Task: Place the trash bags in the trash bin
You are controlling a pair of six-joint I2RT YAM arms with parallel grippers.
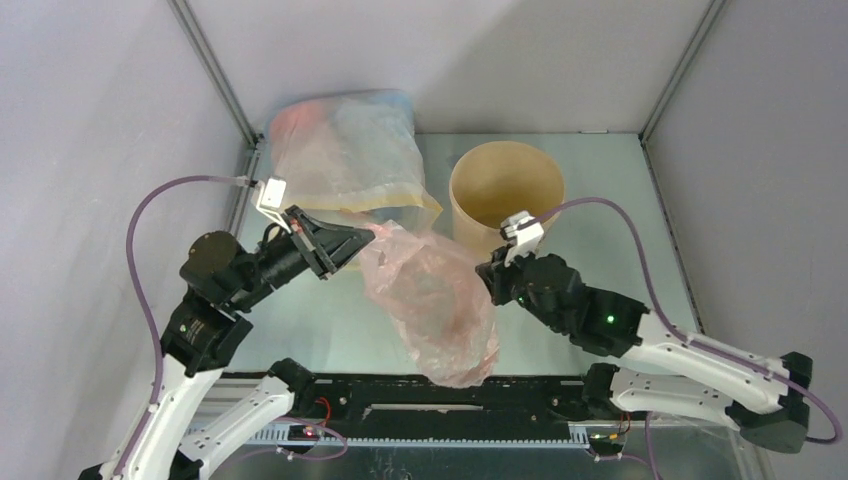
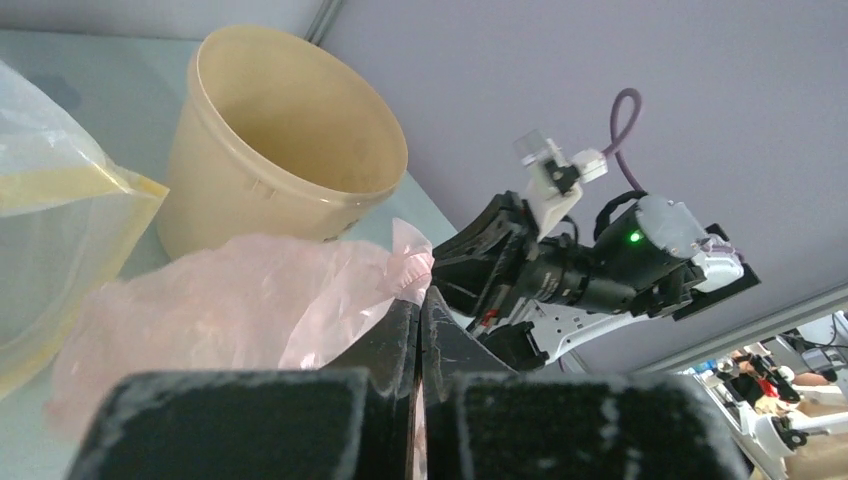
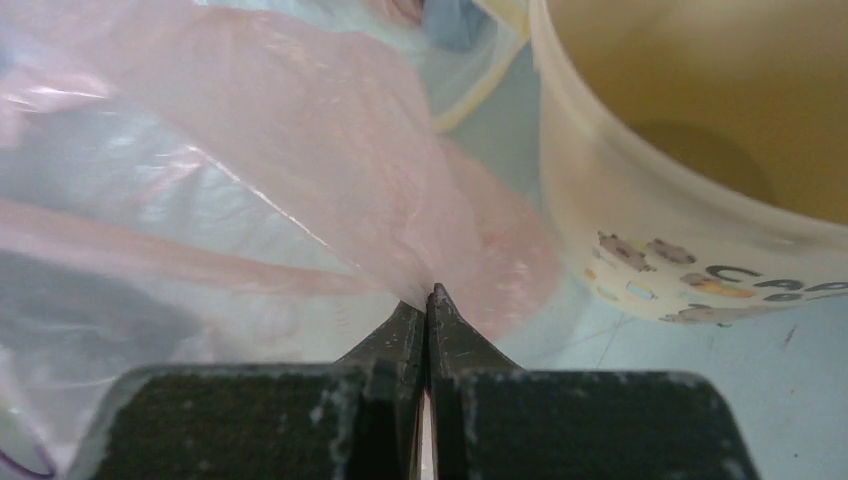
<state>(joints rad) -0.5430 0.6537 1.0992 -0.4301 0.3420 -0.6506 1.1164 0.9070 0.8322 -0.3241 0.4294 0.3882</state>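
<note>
The pale-pink trash bag (image 1: 435, 300) hangs between my two grippers above the table's middle, its lower end sagging toward the near edge. My left gripper (image 1: 368, 238) is shut on the bag's left top edge; the pinched pink film (image 2: 410, 262) shows at its tips (image 2: 420, 292). My right gripper (image 1: 484, 272) is shut on the bag's right edge, and the film (image 3: 330, 150) fans out from its closed tips (image 3: 430, 292). The tan trash bin (image 1: 506, 190) stands upright and open at the back right, just beyond the right gripper. It also shows in the left wrist view (image 2: 280, 150) and the right wrist view (image 3: 700, 150), with printed lettering on its side.
A big clear whitish sack with a yellow hem (image 1: 345, 150) lies at the back left, beside the bin. It also shows in the left wrist view (image 2: 60, 230). Grey walls close the table on three sides.
</note>
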